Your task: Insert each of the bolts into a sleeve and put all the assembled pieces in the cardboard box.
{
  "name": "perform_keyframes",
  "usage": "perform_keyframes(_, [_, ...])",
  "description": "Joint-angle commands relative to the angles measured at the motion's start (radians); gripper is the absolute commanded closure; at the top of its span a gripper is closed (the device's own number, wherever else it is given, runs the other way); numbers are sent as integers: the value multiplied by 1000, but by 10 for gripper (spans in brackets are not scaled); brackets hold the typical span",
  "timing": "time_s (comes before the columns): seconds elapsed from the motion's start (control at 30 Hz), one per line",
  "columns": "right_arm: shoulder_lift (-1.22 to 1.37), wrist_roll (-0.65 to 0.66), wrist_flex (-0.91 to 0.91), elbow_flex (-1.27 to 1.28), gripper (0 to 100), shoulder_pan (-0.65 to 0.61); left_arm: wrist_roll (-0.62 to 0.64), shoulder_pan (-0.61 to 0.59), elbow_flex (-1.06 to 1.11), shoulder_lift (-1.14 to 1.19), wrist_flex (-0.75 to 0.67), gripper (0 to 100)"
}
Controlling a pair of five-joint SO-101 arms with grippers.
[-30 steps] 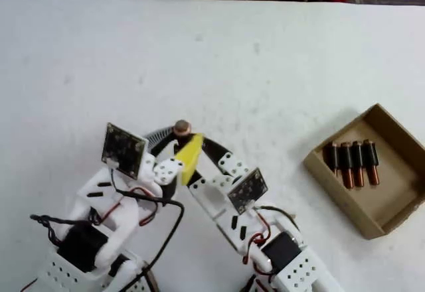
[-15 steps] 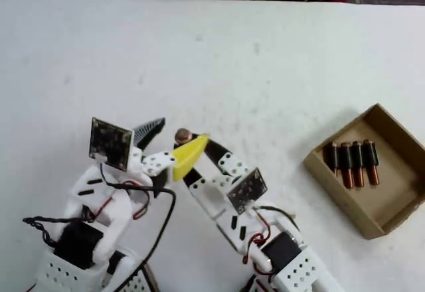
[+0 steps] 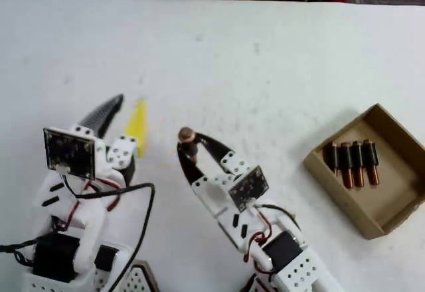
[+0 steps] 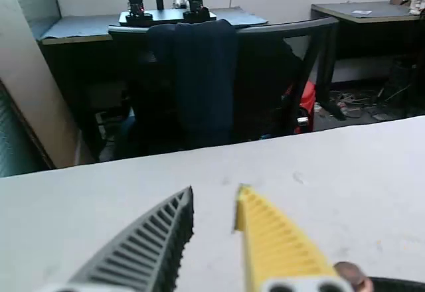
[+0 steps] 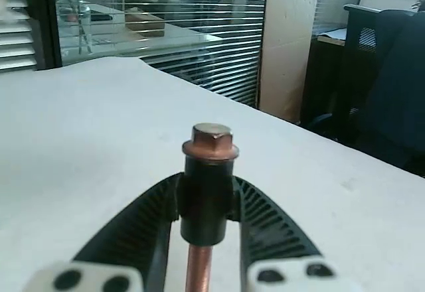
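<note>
Clamped between the dark fingers of the right hand (image 5: 206, 189): a copper bolt (image 5: 210, 143), head up, seated in a black sleeve (image 5: 205, 206). Lower shank cut off at the edge of the right wrist view. From the high view, just the round bolt head to make out near the middle of the white desk (image 3: 265, 60); sleeve hard to tell from the fingers around it. Beside it, apart, the left hand (image 3: 130, 103), slightly open and holding nothing, one finger grey, one yellow. Well off to the right, the cardboard box (image 3: 398, 192) with four assembled pieces (image 3: 350, 162) side by side against one wall.
</note>
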Motion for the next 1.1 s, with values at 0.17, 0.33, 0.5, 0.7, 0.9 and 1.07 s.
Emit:
perform_keyframes(0.17, [-16,3,-4,-5,981,142,-64,-145,-44,-131,51,979])
perform_keyframes(0.33, [-16,2,1,-78,981,222,-64,-145,-43,-228,144,978])
perform_keyframes(0.5, [-16,2,232,-256,981,285,-66,-147,-43,-260,241,977])
perform_keyframes(0.7, [-10,8,487,-543,981,346,-66,-154,25,-337,321,977])
perform_keyframes(0.9, [-5,9,693,-812,981,417,-66,-237,150,-337,318,977])
perform_keyframes(1.07, [51,9,763,-980,981,458,-66,-251,287,-337,316,977])
